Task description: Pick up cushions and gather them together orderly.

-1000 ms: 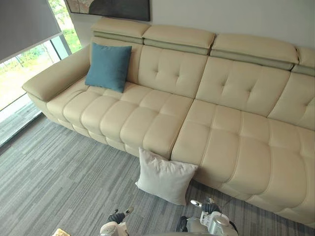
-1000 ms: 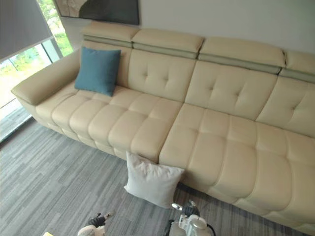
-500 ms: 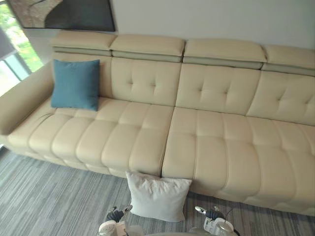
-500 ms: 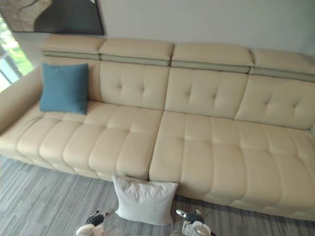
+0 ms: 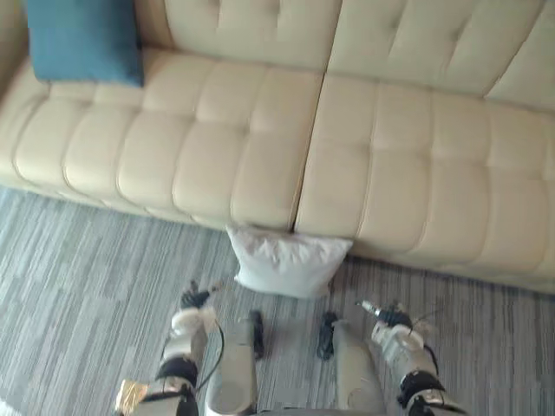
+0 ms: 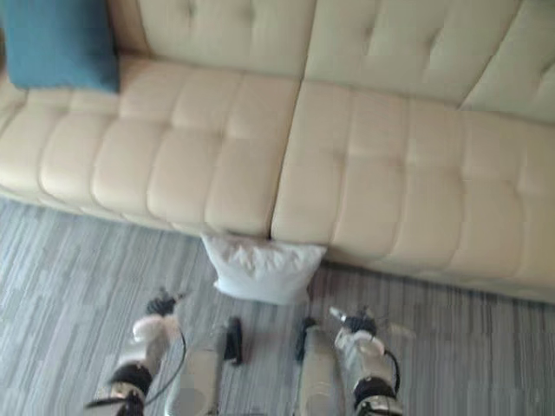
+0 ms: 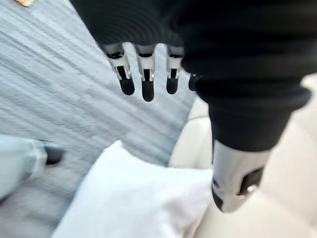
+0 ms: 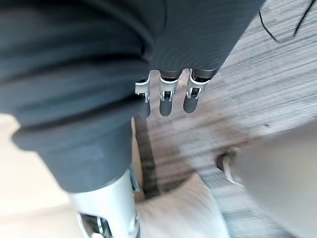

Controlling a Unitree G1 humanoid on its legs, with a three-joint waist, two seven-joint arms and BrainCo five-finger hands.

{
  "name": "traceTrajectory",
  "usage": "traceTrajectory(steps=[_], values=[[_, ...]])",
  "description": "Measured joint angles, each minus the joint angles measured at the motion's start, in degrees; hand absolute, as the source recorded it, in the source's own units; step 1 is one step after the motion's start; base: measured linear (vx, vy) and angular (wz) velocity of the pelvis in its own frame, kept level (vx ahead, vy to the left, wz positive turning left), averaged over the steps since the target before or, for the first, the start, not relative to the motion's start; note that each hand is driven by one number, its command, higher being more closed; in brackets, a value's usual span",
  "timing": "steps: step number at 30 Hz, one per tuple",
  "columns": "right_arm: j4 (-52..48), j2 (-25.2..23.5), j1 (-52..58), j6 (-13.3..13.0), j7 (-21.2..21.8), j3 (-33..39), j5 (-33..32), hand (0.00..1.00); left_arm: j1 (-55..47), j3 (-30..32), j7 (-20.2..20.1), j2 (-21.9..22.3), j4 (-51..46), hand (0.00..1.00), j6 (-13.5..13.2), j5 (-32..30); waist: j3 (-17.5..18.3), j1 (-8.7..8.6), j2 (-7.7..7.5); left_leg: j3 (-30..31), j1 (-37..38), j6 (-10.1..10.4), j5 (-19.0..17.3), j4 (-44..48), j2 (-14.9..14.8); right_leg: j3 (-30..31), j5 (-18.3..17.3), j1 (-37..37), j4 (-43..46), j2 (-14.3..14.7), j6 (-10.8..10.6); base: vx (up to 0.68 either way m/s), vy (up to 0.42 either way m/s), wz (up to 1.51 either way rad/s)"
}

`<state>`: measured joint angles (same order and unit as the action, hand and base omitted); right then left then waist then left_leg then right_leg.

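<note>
A white cushion [image 5: 286, 262] leans on the grey carpet against the front of the cream sofa [image 5: 260, 130], below the seam between two seats. A teal cushion [image 5: 82, 41] stands on the sofa's seat at the far left, against the backrest. My left hand [image 5: 196, 299] hovers low over the carpet, a little left of the white cushion, fingers straight and empty. My right hand [image 5: 381, 314] hangs to the cushion's right, also open and empty. In the left wrist view the white cushion [image 7: 129, 198] lies just past my left hand [image 7: 143, 74].
Grey striped carpet [image 5: 78, 260] runs along the sofa's front. The sofa's seats [image 5: 416, 165] stretch wide to the right with nothing on them.
The camera has tipped down and moved closer: the wall and sofa headrests have left the picture, and the white cushion now sits mid-picture. Both arms show further into view.
</note>
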<state>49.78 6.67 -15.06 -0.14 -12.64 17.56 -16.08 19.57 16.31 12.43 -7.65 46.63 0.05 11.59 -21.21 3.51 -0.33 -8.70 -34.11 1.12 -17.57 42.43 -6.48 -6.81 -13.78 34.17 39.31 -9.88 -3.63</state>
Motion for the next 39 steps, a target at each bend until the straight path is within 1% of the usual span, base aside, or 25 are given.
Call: traceTrajectory(steps=[1, 3, 5, 6, 8, 9, 11, 12, 14, 16, 19, 20, 21, 22, 24, 25, 27, 30, 32, 33, 35, 38, 39], values=[[-0.1, 0.3, -1.6, 0.0, -0.2, 0.1, -0.2, 0.0, 1.7, 0.7, 0.1, -0.8, -0.7, 0.0, -0.2, 0.4, -0.6, 0.02, 0.05, 0.2, -2.5, -0.1, -0.1, 1.7, -0.2, 0.1, -0.1, 2.5, 1.6, 0.0, 0.2, -0.29, -0.018, -0.09], [-1.9, 0.6, -5.5, -0.3, -1.1, 0.2, -0.8, 0.0, 5.3, 1.4, 1.3, -2.7, -2.0, 0.0, -0.6, 2.2, -1.1, -0.07, -0.01, 0.4, -10.2, -0.4, -0.5, 5.2, -0.9, 0.9, -0.2, 10.2, 5.0, 0.1, 0.3, -0.29, -0.028, -0.05], [-2.6, 1.2, -8.8, -0.2, -1.4, 0.2, -2.1, 0.0, 8.1, 1.2, 1.5, -4.1, -2.5, 0.0, -0.6, 2.5, -2.4, -0.07, 0.07, 0.6, -15.1, -0.6, -0.2, 7.5, -1.4, 1.2, 0.1, 15.1, 7.1, 0.2, 0.6, -0.21, -0.039, -0.06], [-3.9, 1.6, -10.6, -0.2, -1.6, 0.1, -2.1, 0.0, 9.6, 0.7, 1.8, -5.0, -3.4, 0.0, -0.6, 3.4, -3.2, -0.01, 0.2, 0.7, -17.8, -0.6, -0.2, 9.3, -2.0, 1.2, 0.2, 17.6, 8.5, 0.5, 0.9, -0.13, -0.035, -0.04], [-5.7, 2.8, -13.7, -0.3, -1.9, -1.1, -2.1, 0.0, 12.3, -0.1, 2.3, -6.3, -5.0, 0.0, -0.6, 4.0, -3.9, 0.0, 0.16, 1.2, -22.6, -0.7, -0.1, 11.9, -2.2, 1.5, 0.4, 22.3, 11.1, 0.6, 1.1, -0.17, -0.04, 0.0], [-6.6, 3.8, -16.7, -0.7, -2.0, -1.7, -2.1, 0.0, 14.8, -1.1, 2.5, -7.4, -5.8, 0.0, -0.8, 4.3, -4.1, 0.02, 0.17, 1.4, -26.7, -0.9, 0.1, 13.6, -2.6, 1.5, 0.5, 26.3, 12.9, 0.6, 1.1, -0.17, -0.046, 0.03], [-7.0, 5.3, -21.4, -0.9, -2.0, -2.7, -2.1, 0.0, 18.2, -2.7, 2.6, -8.6, -6.8, 0.0, -0.9, 4.3, -5.9, 0.15, 0.1, 1.6, -30.0, -1.4, 0.5, 15.7, -3.0, 1.8, 0.6, 29.8, 15.1, 0.7, 1.2, -0.12, -0.048, 0.0], [-8.5, 5.8, -24.1, -1.0, -2.1, -3.2, -2.1, 0.0, 20.4, -3.2, 2.9, -8.9, -7.6, 0.0, -1.0, 4.3, -6.8, 0.19, 0.09, 1.7, -32.5, -1.4, 0.5, 17.0, -3.1, 2.0, 0.6, 32.5, 16.8, 0.7, 1.6, -0.08, -0.044, 0.01], [-9.6, 6.6, -28.6, -1.5, -2.1, -4.6, -2.1, 0.0, 23.9, -4.6, 3.7, -9.4, -7.9, 0.0, -1.1, 4.3, -8.1, 0.24, -0.04, 1.8, -35.7, -1.0, 0.7, 18.7, -3.4, 2.3, 0.6, 36.0, 18.8, 0.7, 1.8, -0.06, -0.032, 0.01], [-10.8, 7.0, -33.4, -1.7, -2.5, -6.3, -2.0, 0.0, 28.1, -6.2, 4.5, -9.5, -7.9, 0.0, -1.1, 4.3, -8.5, 0.19, 0.12, 2.5, -40.1, -0.7, 0.9, 20.8, -3.6, 2.0, 0.5, 40.2, 21.0, 0.8, 2.1, -0.07, -0.038, 0.02], [-11.3, 6.9, -38.9, -1.9, -3.4, -8.9, -2.0, 0.0, 33.2, -9.2, 5.7, -9.3, -7.9, 0.0, -1.1, 4.2, -8.9, 0.14, 0.12, 3.4, -44.2, -0.7, 0.9, 23.1, -3.7, 2.2, -0.4, 44.2, 24.3, 0.7, 2.3, -0.05, -0.033, 0.09], [-11.6, 6.8, -40.2, -2.1, -3.6, -9.8, -2.0, 1.0, 34.4, -9.7, 6.1, -9.2, -8.0, 0.0, -1.1, 4.2, -9.1, 0.18, 0.04, 3.5, -45.0, -0.7, 0.9, 23.6, -3.7, 2.2, -0.6, 45.2, 24.9, 0.7, 2.4, -0.06, -0.024, 0.08], [-12.4, 6.3, -41.5, -2.1, -4.4, -10.8, -2.0, 1.0, 35.5, -10.1, 6.6, -9.1, -8.7, 1.0, -1.1, 4.2, -9.1, 0.12, 0.05, 3.7, -46.1, -0.6, 0.9, 24.2, -3.7, 2.2, -0.9, 46.3, 25.7, 0.7, 2.3, -0.06, -0.013, 0.05], [-13.0, 5.7, -41.9, -2.4, -5.6, -10.8, -1.9, 1.0, 36.5, -10.9, 7.4, -8.9, -9.8, 1.0, -1.1, 4.1, -9.2, -0.02, 0.02, 4.1, -47.1, -0.5, 1.0, 24.7, -3.7, 2.0, -1.0, 47.2, 26.3, 0.7, 2.2, -0.06, -0.008, 0.05], [-13.2, 5.0, -41.9, -3.4, -6.3, -10.8, -1.9, 1.0, 37.8, -11.8, 8.5, -7.9, -11.1, 1.0, -1.2, 4.2, -9.2, -0.33, 0.04, 4.5, -48.0, -0.3, 1.1, 25.0, -3.7, 1.8, -1.2, 48.1, 26.8, 0.7, 2.1, -0.05, 0.0, 0.05], [-13.3, 4.8, -41.9, -3.3, -6.3, -11.0, -1.9, 1.0, 38.1, -11.9, 9.0, -7.4, -11.4, 1.0, -1.2, 4.2, -9.3, -0.3, 0.16, 4.6, -48.1, -0.2, 1.2, 24.9, -3.7, 1.7, -1.3, 48.2, 26.8, 0.7, 2.0, -0.05, 0.003, 0.03], [-14.3, 4.4, -41.9, -3.3, -6.3, -12.8, -2.0, 1.0, 38.2, -11.9, 11.0, -6.1, -12.2, 1.0, -1.2, 4.3, -9.3, -0.34, 0.17, 4.9, -48.1, 0.0, 1.3, 24.6, -3.7, 1.4, -1.7, 48.3, 27.0, 0.7, 2.6, -0.05, 0.001, 0.05], [-15.4, 3.3, -41.3, -3.3, -6.3, -13.5, -2.1, 1.0, 37.9, -11.9, 12.2, -6.3, -12.7, 1.0, -1.3, 4.4, -9.3, -0.25, 0.15, 5.6, -48.1, 1.1, 2.0, 23.7, -3.6, 0.7, -1.9, 48.3, 26.9, 0.7, 3.1, -0.04, -0.015, 0.09], [-15.8, 2.8, -40.3, -3.3, -6.3, -13.8, -2.1, 1.0, 36.9, -12.9, 12.3, -6.9, -15.1, 1.0, -1.5, 4.5, -9.3, -0.27, 0.14, 6.2, -47.8, 2.1, 2.7, 23.2, -3.6, 0.1, -1.6, 48.0, 26.9, 0.7, 3.6, -0.01, -0.008, 0.06], [-16.3, 2.7, -39.8, -3.3, -6.3, -13.8, -2.1, 1.0, 36.6, -13.2, 12.3, -6.9, -15.6, 1.0, -1.5, 4.6, -9.3, -0.27, 0.12, 6.3, -47.6, 2.2, 2.8, 23.0, -3.6, 0.0, -1.6, 47.7, 26.8, 0.7, 3.7, 0.0, -0.001, 0.06], [-18.4, 2.4, -37.5, -3.3, -6.3, -13.9, -2.2, 1.0, 35.3, -14.3, 12.3, -6.8, -17.4, 1.0, -1.9, 5.5, -9.3, -0.4, 0.11, 6.5, -46.1, 2.6, 3.1, 22.1, -3.6, -0.3, -1.6, 46.2, 26.2, 0.8, 3.7, 0.01, 0.003, 0.03], [-23.3, 1.4, -30.4, -3.9, -6.2, -14.5, -4.0, 1.0, 29.6, -16.4, 12.3, -5.0, -22.6, 1.0, -3.0, 6.2, -9.1, -0.76, -0.09, 6.5, -39.3, 3.2, 3.5, 18.4, -3.5, -1.0, -1.5, 39.4, 22.8, 1.1, 3.8, -0.01, -0.005, 0.01], [-27.4, 0.5, -25.5, -5.1, -6.1, -14.5, -4.7, 1.0, 25.4, -17.6, 12.3, -3.6, -26.4, 1.0, -4.8, 6.4, -9.0, -0.97, -0.18, 6.3, -34.5, 3.4, 3.8, 15.1, -3.3, -1.5, -1.4, 34.7, 20.0, 1.2, 3.9, -0.03, -0.014, 0.04]])
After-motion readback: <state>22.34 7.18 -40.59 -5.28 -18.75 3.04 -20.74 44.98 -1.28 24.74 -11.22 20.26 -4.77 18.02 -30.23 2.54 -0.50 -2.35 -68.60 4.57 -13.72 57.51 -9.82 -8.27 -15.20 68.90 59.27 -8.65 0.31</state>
